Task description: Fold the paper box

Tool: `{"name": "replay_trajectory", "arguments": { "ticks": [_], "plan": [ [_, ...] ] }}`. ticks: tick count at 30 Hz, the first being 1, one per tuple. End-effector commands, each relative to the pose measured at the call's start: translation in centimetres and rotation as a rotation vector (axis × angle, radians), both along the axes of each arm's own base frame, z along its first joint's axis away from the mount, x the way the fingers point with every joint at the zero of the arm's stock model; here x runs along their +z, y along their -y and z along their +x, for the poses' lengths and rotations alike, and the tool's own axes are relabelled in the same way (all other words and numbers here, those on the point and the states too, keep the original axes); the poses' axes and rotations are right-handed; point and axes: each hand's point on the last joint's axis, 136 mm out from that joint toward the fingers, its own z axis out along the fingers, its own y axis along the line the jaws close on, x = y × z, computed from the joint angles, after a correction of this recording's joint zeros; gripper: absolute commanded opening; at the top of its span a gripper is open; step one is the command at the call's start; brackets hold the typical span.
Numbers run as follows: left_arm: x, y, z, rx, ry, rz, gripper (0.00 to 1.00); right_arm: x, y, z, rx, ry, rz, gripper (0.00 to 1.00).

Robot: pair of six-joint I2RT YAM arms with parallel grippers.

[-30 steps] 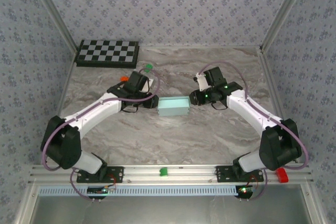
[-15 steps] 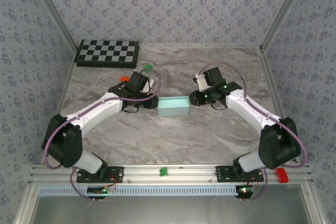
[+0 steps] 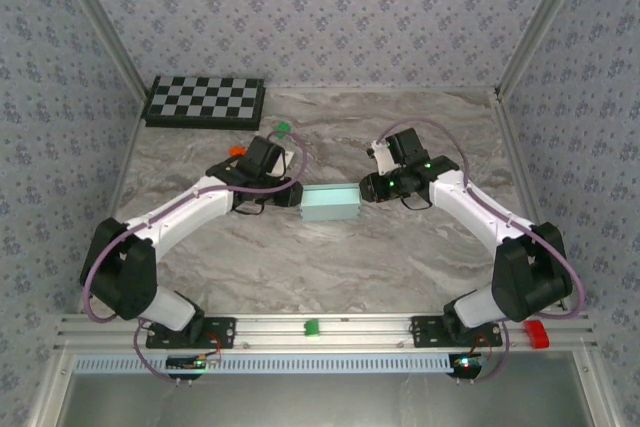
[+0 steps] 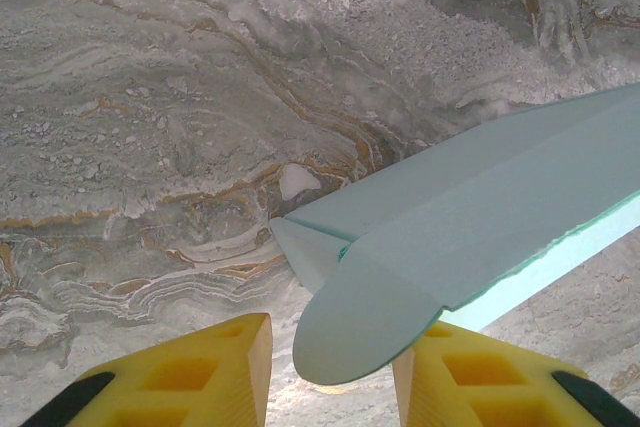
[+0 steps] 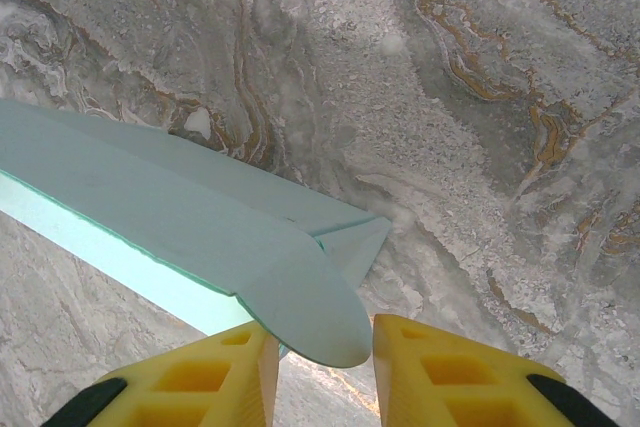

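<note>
**Hardly anything moved: a gripper at each end of the box**

The box point(image 3: 330, 204) sits in the middle of the table point(image 3: 330, 277), just where it was a second ago. The left gripper point(image 3: 291, 194) is at its left end and the right gripper point(image 3: 367, 187) at its right end. Both are part open, with a round flap point(image 4: 365, 312) poking between the jaws, not pinched. I think the end flaps still need tucking in.

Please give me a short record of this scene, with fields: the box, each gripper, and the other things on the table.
box: pale blue paper box, mid table, between the two grippers
left gripper: open, a rounded flap between its fingers
right gripper: fingers apart around the other end flap; contact cannot be told
other things: checkerboard at far left corner; green block and orange block near the left arm
</note>
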Motion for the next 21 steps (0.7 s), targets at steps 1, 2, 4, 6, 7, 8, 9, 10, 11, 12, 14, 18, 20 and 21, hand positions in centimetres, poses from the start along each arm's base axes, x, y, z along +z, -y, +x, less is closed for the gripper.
{"name": "replay_trajectory", "arguments": {
  "ticks": [1,2,4,6,7,8,9,10,11,12,14,18,20,21],
  "plan": [
    [2.0,1.3,0.6,-0.029,0.052,-0.044,0.36,-0.5,-0.2,-0.5,0.008,-0.027,-0.008,0.33],
    [2.0,1.3,0.6,-0.03,0.049,-0.044,0.35,-0.4,-0.2,-0.4,0.008,-0.025,-0.006,0.33],
    [1.8,1.4,0.6,-0.032,0.046,-0.044,0.34,-0.4,-0.2,-0.5,0.011,-0.026,-0.007,0.32],
    [1.9,1.6,0.5,-0.037,0.046,-0.049,0.34,-0.4,-0.2,-0.5,0.011,-0.026,-0.005,0.29],
    [1.9,1.7,0.5,-0.039,0.046,-0.051,0.33,-0.4,-0.3,-0.5,0.011,-0.029,-0.003,0.28],
    [2.0,1.8,0.4,-0.042,0.048,-0.054,0.31,-0.3,-0.3,-0.5,0.012,-0.028,0.002,0.27],
    [2.0,1.8,0.4,-0.043,0.047,-0.054,0.3,-0.3,-0.4,-0.5,0.014,-0.028,0.005,0.26],
    [2.0,1.8,0.4,-0.042,0.048,-0.055,0.29,-0.4,-0.5,-0.6,0.017,-0.031,0.007,0.26],
    [2.0,1.8,0.4,-0.042,0.048,-0.055,0.29,-0.4,-0.5,-0.6,0.018,-0.031,0.012,0.24],
    [2.0,1.9,0.4,-0.042,0.049,-0.056,0.29,-0.4,-0.6,-0.6,0.019,-0.031,0.015,0.23],
    [2.0,2.0,0.3,-0.043,0.047,-0.058,0.26,-0.4,-0.8,-0.7,0.024,-0.032,0.02,0.22],
    [1.8,2.2,0.2,-0.042,0.041,-0.06,0.25,-0.2,-1.1,-0.8,0.031,-0.034,0.033,0.19],
    [1.8,2.3,0.2,-0.043,0.039,-0.059,0.22,-0.1,-1.3,-0.8,0.034,-0.034,0.041,0.18],
    [1.7,2.4,0.2,-0.043,0.039,-0.06,0.22,0.0,-1.4,-0.8,0.036,-0.033,0.045,0.18]
  ]
}}
